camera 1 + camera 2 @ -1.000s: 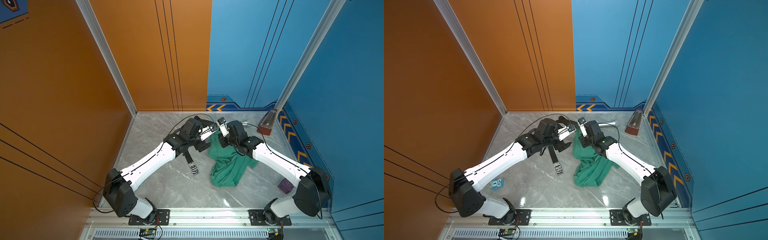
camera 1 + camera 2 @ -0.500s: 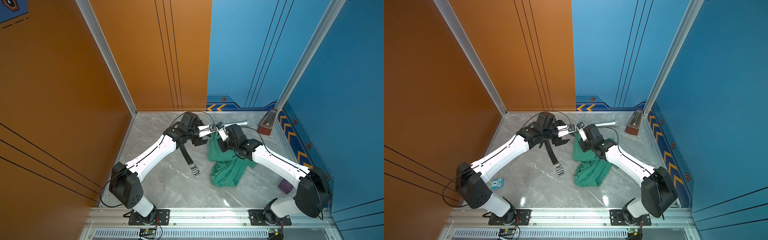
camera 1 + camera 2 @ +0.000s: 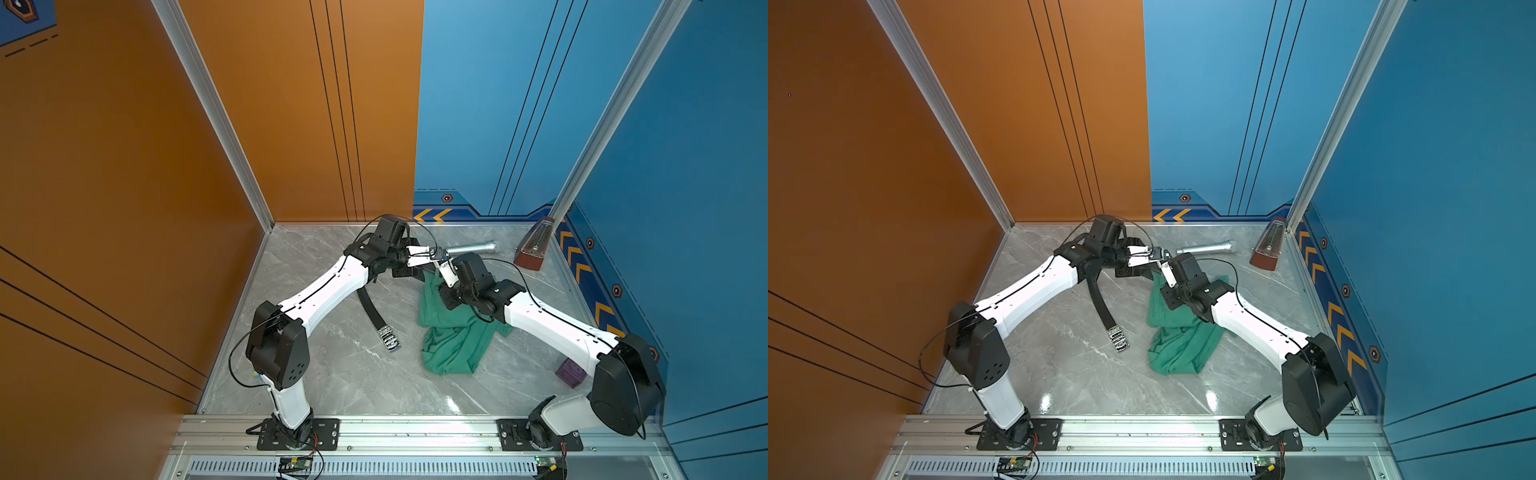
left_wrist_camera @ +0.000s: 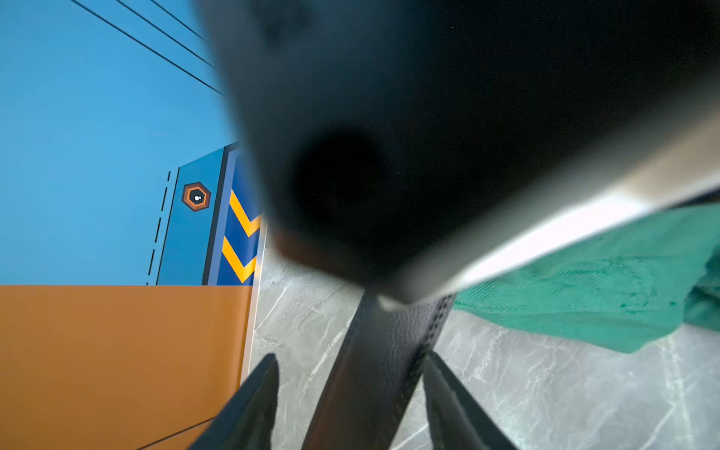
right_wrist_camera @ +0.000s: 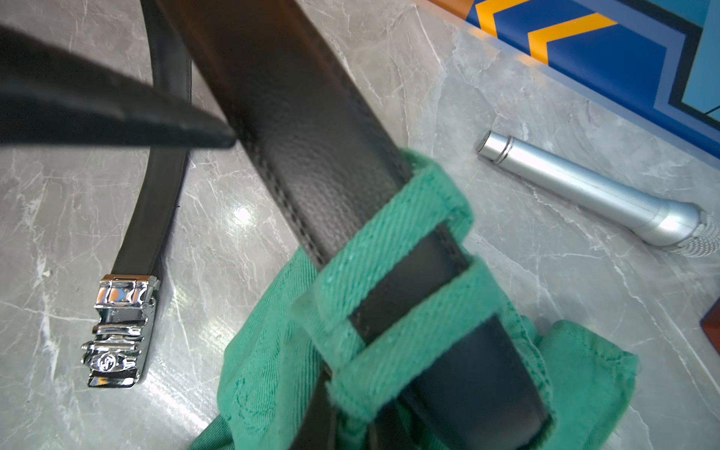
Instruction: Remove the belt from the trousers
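Pulling partly done: belt (image 3: 368, 305) buckle (image 3: 389, 340) end loose on counter (image 3: 340, 374), rest threaded thru 2 loops (image 5: 393, 222) of trousers (image 3: 453, 336). L gripper (image 4: 349, 354) spread astride belt, not clamped; R gripper (image 3: 441, 266) pinched on trousers.

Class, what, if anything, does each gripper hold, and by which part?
The right gripper is shut on the trousers at the waistband by its loops; the exact pinch is hidden. The left gripper straddles the belt strap, jaws open, not yet gripping.

Left jaws apart, right jaws closed
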Available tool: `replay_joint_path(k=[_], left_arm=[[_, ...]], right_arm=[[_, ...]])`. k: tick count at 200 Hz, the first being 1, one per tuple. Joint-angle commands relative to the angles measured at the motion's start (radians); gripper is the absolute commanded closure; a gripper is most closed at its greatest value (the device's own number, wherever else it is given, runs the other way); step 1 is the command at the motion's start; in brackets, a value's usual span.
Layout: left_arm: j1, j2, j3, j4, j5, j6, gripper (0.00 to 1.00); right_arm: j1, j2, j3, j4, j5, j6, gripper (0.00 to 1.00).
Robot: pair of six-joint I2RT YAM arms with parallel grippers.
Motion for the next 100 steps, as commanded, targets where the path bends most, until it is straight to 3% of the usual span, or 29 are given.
replay_joint_path(k=[1,45,100], left_arm=[[0.01,0.032,-0.003,-0.033,0.001,-0.024,0.55],[0.008,0.032,-0.037,-0.03,0.013,-0.021,0.38],[0.021,-0.007,-0.105,-0.029,0.065,0.037,0.34]], right_arm=[[-0.005,-0.056,-0.014,0.078,-0.083,0.016,1.0],[-0.019,-0.068,-0.024,0.097,-0.129,0.046,1.0],[-0.061,-0.089,-0.032,0.061,-0.159,0.063,1.0]])
